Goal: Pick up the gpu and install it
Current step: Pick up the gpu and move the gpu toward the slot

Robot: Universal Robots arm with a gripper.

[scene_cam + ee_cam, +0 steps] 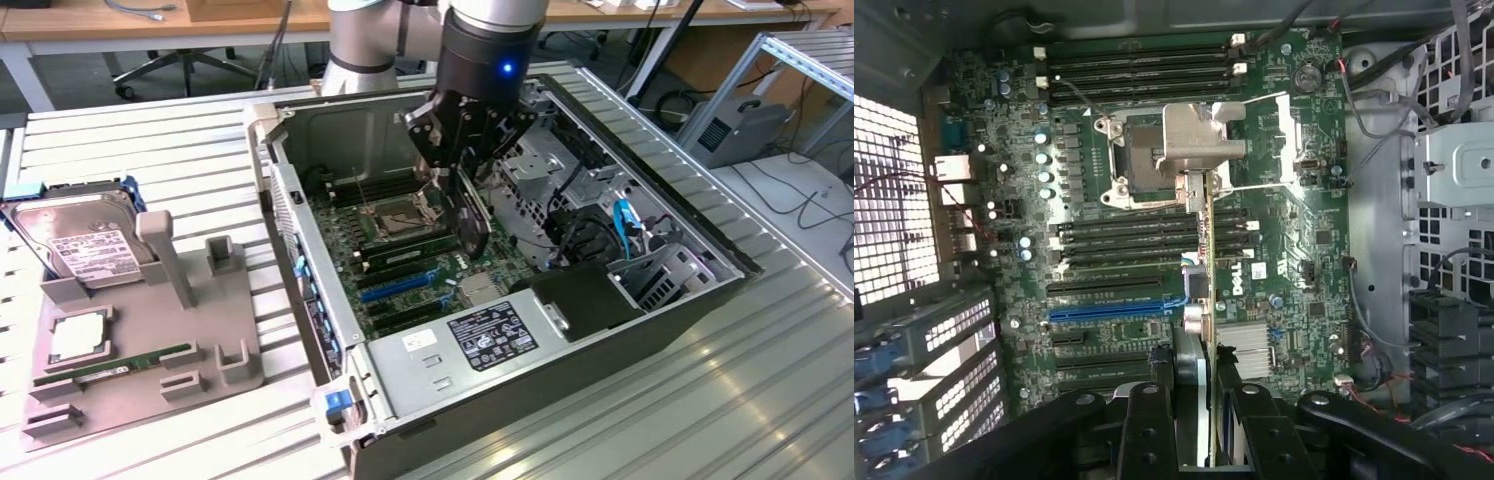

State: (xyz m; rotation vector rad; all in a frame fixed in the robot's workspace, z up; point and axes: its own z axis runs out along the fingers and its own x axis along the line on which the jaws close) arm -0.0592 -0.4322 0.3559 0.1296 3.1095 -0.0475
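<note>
The gpu [470, 218] hangs on edge inside the open computer case [296, 262], over the motherboard [398, 252] near its long slots; whether it touches the board I cannot tell. The hand [461, 168] is closed on the card's upper edge, one finger on each face. On the bench [160, 140] at the exterior view's left, a grey holder [174, 300] carries a hard drive [80, 245] and a RAM stick [114, 368].

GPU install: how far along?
Done: the gpu is picked up, clamped edge-on in the gripper. In hand: it hangs inside the open computer case over the motherboard. Left: seating it; it is in no slot, and the blue slot is empty.
</note>
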